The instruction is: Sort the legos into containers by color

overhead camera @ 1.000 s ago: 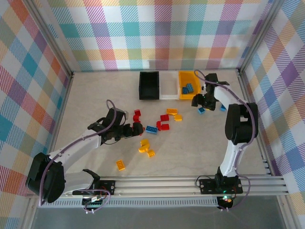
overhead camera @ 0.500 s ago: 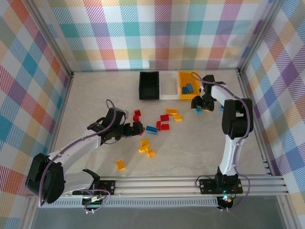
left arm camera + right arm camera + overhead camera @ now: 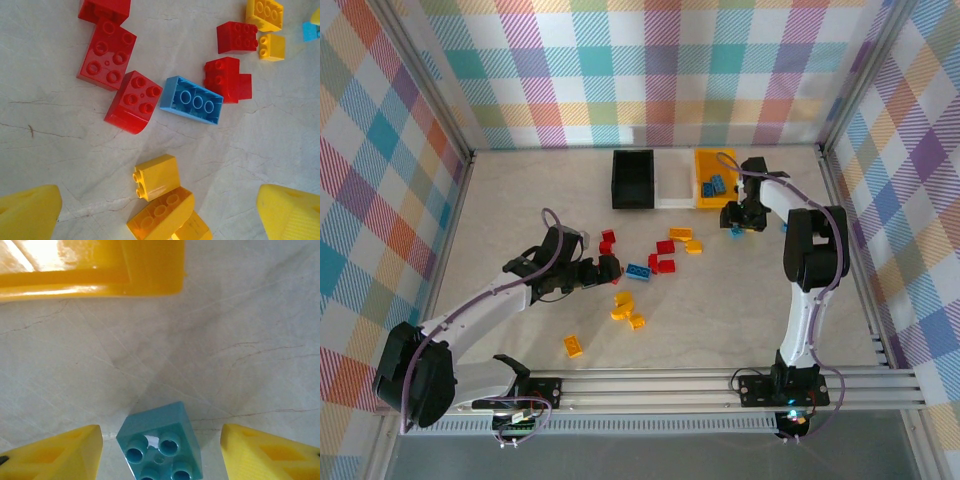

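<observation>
You are straddling the small teal-blue studded plastic brick point(image 3: 159, 432) with the right gripper point(image 3: 160, 442). Its jaws are standing apart, touching nothing. The brick is lying just outside the yellow-orange plastic bin point(image 3: 150, 275). Be centring, then squeezing its flat sides evenly.

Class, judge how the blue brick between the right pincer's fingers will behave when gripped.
The blue brick looks rigid, so probably won't deform. Its glossy faces might slip. Sitting flat, it should slide, not roll.
</observation>
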Action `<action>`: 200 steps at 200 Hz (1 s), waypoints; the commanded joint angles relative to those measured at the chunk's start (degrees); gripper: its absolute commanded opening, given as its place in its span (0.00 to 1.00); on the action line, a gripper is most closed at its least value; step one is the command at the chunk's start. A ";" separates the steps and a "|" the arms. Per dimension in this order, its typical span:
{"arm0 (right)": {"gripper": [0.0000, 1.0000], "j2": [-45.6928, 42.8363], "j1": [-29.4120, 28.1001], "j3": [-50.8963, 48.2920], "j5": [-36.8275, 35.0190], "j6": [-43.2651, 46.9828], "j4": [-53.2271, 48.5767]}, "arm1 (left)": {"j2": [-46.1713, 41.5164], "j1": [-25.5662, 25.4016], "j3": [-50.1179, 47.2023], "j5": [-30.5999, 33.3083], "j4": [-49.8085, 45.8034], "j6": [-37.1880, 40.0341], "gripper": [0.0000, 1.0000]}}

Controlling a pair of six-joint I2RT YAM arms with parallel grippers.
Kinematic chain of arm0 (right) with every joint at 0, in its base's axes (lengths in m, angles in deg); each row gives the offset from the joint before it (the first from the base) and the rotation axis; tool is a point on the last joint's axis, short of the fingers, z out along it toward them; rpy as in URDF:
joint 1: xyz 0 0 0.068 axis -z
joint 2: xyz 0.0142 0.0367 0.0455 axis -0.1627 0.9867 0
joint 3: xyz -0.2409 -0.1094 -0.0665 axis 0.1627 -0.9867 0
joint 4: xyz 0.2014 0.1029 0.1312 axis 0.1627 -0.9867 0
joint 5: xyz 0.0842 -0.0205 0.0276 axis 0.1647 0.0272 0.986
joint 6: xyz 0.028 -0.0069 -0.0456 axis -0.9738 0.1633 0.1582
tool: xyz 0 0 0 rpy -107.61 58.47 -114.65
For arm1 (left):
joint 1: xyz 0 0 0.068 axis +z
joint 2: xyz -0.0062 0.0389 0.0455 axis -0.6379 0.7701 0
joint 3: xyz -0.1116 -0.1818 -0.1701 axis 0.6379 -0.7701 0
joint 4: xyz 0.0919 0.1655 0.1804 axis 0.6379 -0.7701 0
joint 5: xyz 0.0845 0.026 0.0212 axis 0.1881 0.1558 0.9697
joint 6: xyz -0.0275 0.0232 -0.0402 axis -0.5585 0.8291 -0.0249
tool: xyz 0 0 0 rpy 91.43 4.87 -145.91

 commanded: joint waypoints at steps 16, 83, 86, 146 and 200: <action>0.61 2.87 -1.43 1.51 -3.13 2.79 -1.01 | -1.66 -0.73 -0.23 0.37 -1.39 -0.53 1.00; 0.46 1.97 -1.63 0.24 -3.42 1.97 -0.01 | -2.68 -0.75 -0.32 0.84 -2.29 -0.37 1.00; 0.45 1.86 -1.63 0.20 -3.40 1.90 0.10 | -2.71 -0.71 -0.33 0.86 -2.30 -0.37 1.00; 0.33 -3.34 -1.72 -1.63 -0.86 -0.42 1.03 | -2.82 -0.71 -0.55 0.98 -2.30 -0.33 1.00; 0.32 -6.86 -2.50 5.40 5.42 -5.70 1.97 | -1.61 -0.71 0.20 0.63 -1.93 -0.13 1.00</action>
